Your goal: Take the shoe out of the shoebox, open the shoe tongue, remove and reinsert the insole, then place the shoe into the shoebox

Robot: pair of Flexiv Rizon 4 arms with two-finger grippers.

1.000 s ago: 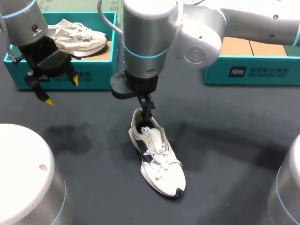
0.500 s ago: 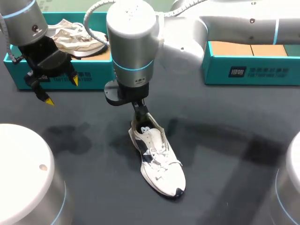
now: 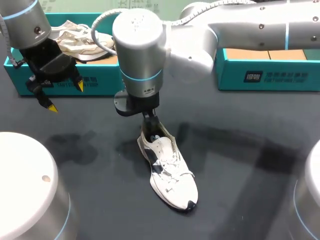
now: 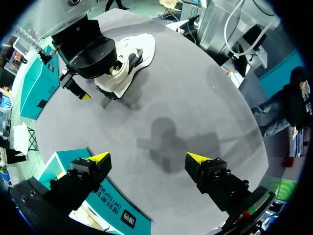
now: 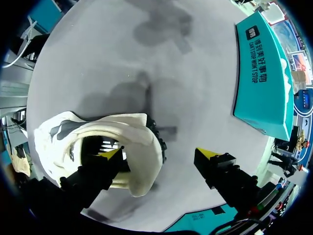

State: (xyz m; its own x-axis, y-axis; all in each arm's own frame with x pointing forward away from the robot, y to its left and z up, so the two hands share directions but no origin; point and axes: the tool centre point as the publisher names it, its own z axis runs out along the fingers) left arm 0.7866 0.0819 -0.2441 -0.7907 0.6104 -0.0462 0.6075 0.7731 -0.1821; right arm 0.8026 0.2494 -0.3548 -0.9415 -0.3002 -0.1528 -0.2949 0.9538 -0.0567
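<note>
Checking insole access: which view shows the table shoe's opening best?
Right wrist view: it looks straight into the shoe, one finger of the right pincer inside. The head view shows the whole shoe, opening partly hidden by the arm; the left wrist view shows it partly behind that pincer.

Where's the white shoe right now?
Head view: the white shoe stands in the middle of the table, its heel under the right claw, one finger inside the opening.

We see a white shoe (image 3: 167, 167) with dark trim, upright on the counter (image 3: 240, 165), apart from the teal shoebox (image 3: 100, 80).
</note>
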